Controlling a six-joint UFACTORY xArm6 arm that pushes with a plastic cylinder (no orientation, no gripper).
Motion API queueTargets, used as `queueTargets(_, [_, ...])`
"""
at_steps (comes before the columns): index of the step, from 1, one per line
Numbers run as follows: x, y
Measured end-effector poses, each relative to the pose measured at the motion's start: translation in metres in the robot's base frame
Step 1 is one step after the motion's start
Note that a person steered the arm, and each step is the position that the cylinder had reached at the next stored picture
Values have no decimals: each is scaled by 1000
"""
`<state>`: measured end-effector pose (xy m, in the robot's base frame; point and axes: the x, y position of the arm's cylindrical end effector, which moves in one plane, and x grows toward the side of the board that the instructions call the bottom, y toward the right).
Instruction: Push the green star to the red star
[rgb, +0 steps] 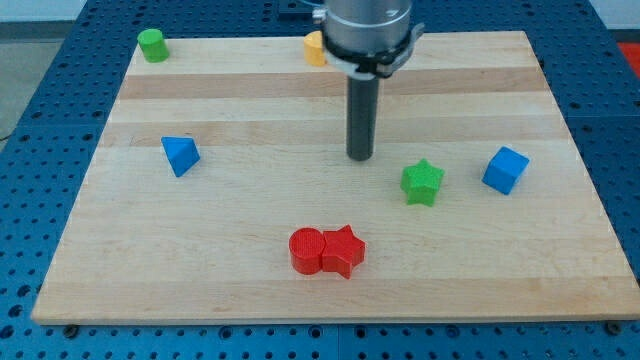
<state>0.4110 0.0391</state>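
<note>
The green star (422, 183) lies right of the board's middle. The red star (344, 250) lies near the view's bottom centre, touching a red cylinder (306, 250) on its left. My tip (360, 157) stands on the board up and to the left of the green star, a short gap away from it, and well above the red star.
A blue cube (505, 170) sits right of the green star. A blue triangular block (180, 155) lies at the left. A green cylinder (152, 45) is at the top left corner. A yellow block (315, 48) sits at the top edge, partly behind the arm. The wooden board (250, 100) ends at blue table.
</note>
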Motion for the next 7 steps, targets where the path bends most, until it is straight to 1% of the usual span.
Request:
queueTargets(1, [-7,26])
queueTargets(2, [27,65])
queueTargets(3, [57,89])
queueTargets(6, [114,93])
queueTargets(7, [117,71])
